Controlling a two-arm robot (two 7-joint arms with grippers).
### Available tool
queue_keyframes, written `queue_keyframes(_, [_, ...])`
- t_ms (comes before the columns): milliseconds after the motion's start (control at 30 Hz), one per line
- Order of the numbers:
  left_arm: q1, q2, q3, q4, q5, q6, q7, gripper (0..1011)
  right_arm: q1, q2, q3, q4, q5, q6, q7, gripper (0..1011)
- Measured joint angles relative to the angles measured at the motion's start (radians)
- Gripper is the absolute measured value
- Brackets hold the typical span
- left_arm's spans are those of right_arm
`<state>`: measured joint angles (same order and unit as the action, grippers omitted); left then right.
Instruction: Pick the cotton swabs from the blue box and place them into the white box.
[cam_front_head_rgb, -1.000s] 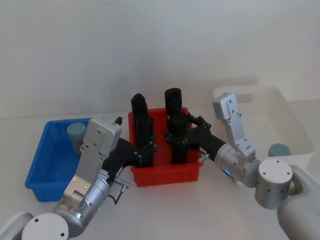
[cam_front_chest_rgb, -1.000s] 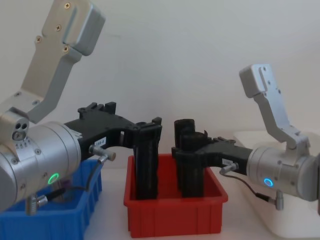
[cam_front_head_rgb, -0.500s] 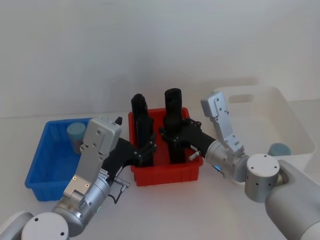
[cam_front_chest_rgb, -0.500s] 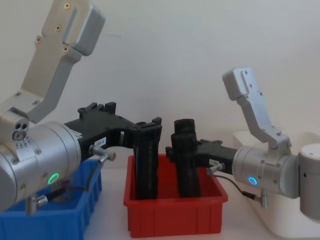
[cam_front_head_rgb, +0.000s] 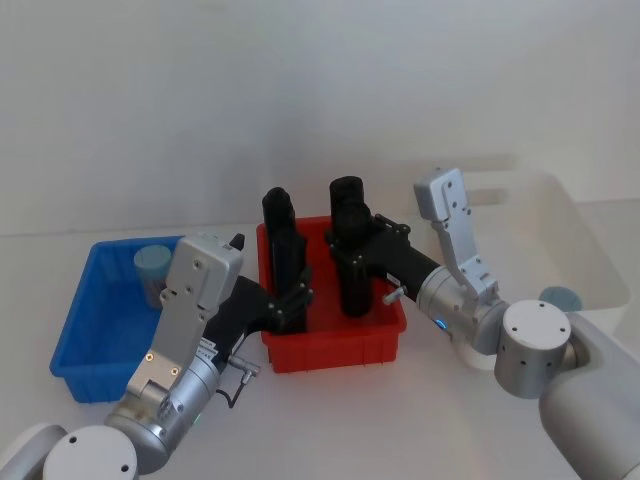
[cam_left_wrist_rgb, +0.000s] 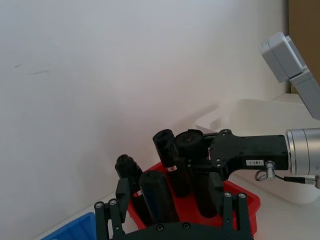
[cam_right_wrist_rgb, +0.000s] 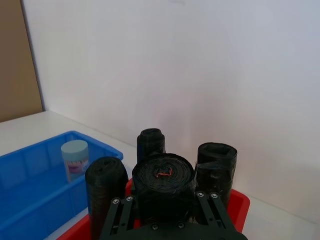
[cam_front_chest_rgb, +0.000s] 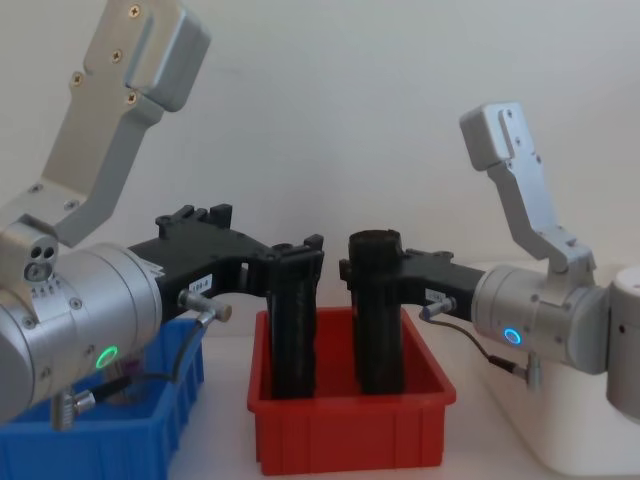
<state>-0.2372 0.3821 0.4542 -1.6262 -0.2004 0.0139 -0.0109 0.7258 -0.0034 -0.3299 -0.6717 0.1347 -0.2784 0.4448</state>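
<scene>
both grippers reach into the red bin (cam_front_head_rgb: 335, 345) in the middle. the left gripper (cam_front_head_rgb: 290, 300) is open around a black roll (cam_front_head_rgb: 283, 255). the right gripper (cam_front_head_rgb: 352, 262) squeezes another black roll (cam_front_head_rgb: 348, 245). one cotton swabs jar (cam_front_head_rgb: 152, 268) stands in the blue box (cam_front_head_rgb: 85, 335) at far left, another (cam_front_head_rgb: 558, 298) in the white box (cam_front_head_rgb: 590, 240) on the right.

Three bins, four black rolls, two swab jars, two pincers.

One blue box (cam_front_head_rgb: 88, 330), one red bin (cam_front_head_rgb: 340, 345) and one white box (cam_front_head_rgb: 560, 215) stand on one table (cam_front_head_rgb: 420, 420). Four black rolls (cam_right_wrist_rgb: 164, 187) fill the red bin. One jar of cotton swabs (cam_front_head_rgb: 152, 272) sits in the blue box; a second teal-lidded jar (cam_front_head_rgb: 560, 298), seemingly, sits in the white box.
</scene>
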Motion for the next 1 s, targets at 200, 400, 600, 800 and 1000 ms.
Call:
queue_keyframes(200, [0.000,0.000,0.000,0.000,0.000,0.000,0.000,1003,-0.052,0.025,0.011,-0.134,0.015,0.024,-0.014,509])
queue_keyframes(400, [0.000,0.000,0.000,0.000,0.000,0.000,0.000,1003,-0.109,0.054,0.026,-0.289,0.033,0.050,-0.036,509])
queue_keyframes(600, [0.000,0.000,0.000,0.000,0.000,0.000,0.000,1003,-0.167,0.087,0.043,-0.455,0.046,0.082,-0.078,511])
queue_keyframes(800, [0.000,0.000,0.000,0.000,0.000,0.000,0.000,1003,-0.214,0.116,0.058,-0.588,0.041,0.120,-0.128,509])
queue_keyframes(1000, [0.000,0.000,0.000,0.000,0.000,0.000,0.000,1003,-0.252,0.147,0.077,-0.685,0.023,0.173,-0.181,509])
